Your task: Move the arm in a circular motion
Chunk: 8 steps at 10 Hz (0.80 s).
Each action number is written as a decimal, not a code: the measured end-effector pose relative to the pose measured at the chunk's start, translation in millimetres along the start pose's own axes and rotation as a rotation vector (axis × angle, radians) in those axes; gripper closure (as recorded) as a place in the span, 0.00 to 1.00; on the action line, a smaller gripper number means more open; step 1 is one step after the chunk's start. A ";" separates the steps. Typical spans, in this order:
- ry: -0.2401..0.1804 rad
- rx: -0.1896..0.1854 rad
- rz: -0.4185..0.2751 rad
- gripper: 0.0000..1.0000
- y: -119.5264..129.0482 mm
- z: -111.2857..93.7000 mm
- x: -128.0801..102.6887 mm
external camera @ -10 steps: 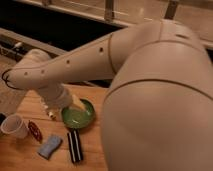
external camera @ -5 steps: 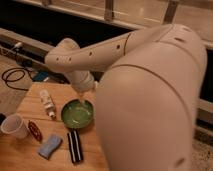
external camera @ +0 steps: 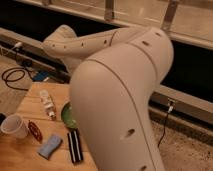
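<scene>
The cream-white arm (external camera: 120,100) fills the middle and right of the camera view. Its thick near segment, with small dark holes, covers the table's right side. A thinner segment runs up and left to a rounded joint (external camera: 61,41) above the table's far edge, then bends down behind the near segment. The gripper is hidden behind the arm and does not show.
On the wooden table (external camera: 27,102) lie a white bottle (external camera: 47,104), a green bowl (external camera: 67,115) partly hidden by the arm, a white cup (external camera: 13,126), a dark red item (external camera: 35,131), a blue sponge (external camera: 49,146) and a black bar (external camera: 75,145). A black cable (external camera: 12,76) lies on the floor.
The arm's far joint has swung right and back, off the table's left part. The bottle now shows fully and the bowl is half covered by the near segment.
</scene>
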 end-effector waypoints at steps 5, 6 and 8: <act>-0.054 -0.095 -0.175 0.35 67.4 -35.9 40.4; -0.055 -0.106 -0.199 0.35 80.7 -43.2 66.7; -0.051 -0.114 -0.213 0.35 93.4 -51.4 111.1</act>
